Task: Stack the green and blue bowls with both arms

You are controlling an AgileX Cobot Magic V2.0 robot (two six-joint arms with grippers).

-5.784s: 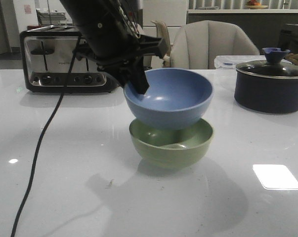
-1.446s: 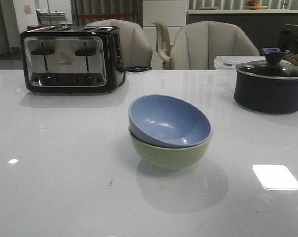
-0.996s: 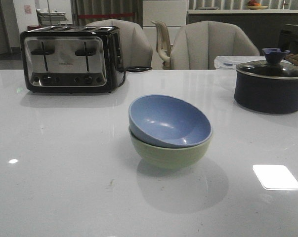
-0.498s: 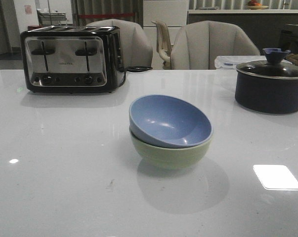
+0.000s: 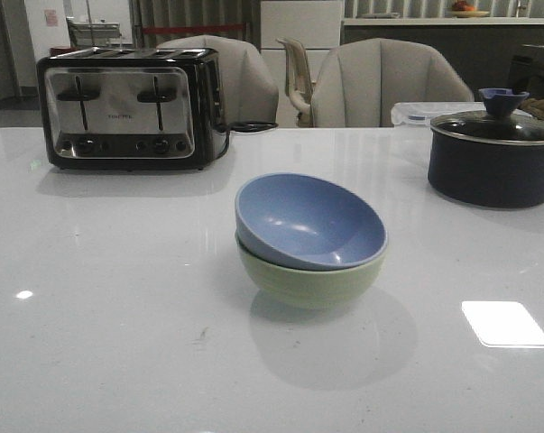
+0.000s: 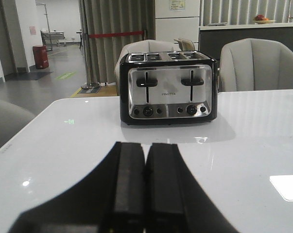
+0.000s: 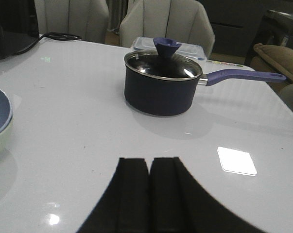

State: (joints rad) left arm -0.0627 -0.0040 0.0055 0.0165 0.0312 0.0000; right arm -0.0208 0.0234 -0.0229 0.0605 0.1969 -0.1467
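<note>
Centrally on the white surface [image 5: 118,343] sat the blue bowl [image 5: 309,221], nested inside the green bowl [image 5: 308,281]. Blue bowl was tilted, its opening tipped toward the front camera, so that the far rim stood high and the near rim lay down against the green rim on the right. Green bowl rested flat on the surface, upright.

Neither of my arms appeared in the front view. My left pincer [image 6: 145,194] showed only in its wrist view: the two dark fingers [image 6: 129,189] pressed together, nothing between them, held above bare surface. Facing it, well apart, stood the four-slot toaster [image 6: 168,87], chrome front, black casing.

My right pincer [image 7: 149,194] was likewise together and held nothing. In its wrist view a sliver of the stacked bowls showed at the picture's edge, blue rim over pale green. Ahead of this pincer, well apart, stood the dark saucepan [image 7: 161,90] with glass lid, blue knob and a purple-blue handle [image 7: 243,76]. Just behind the saucepan lay a clear plastic container [image 7: 185,48].

From the front, toaster stood at far left, saucepan at far right, bowls between them and nearer the camera. Grey upholstered chairs [image 5: 389,81] stood behind the surface. A bright rectangular light reflection [image 5: 504,323] lay on the surface to the right of the bowls.
</note>
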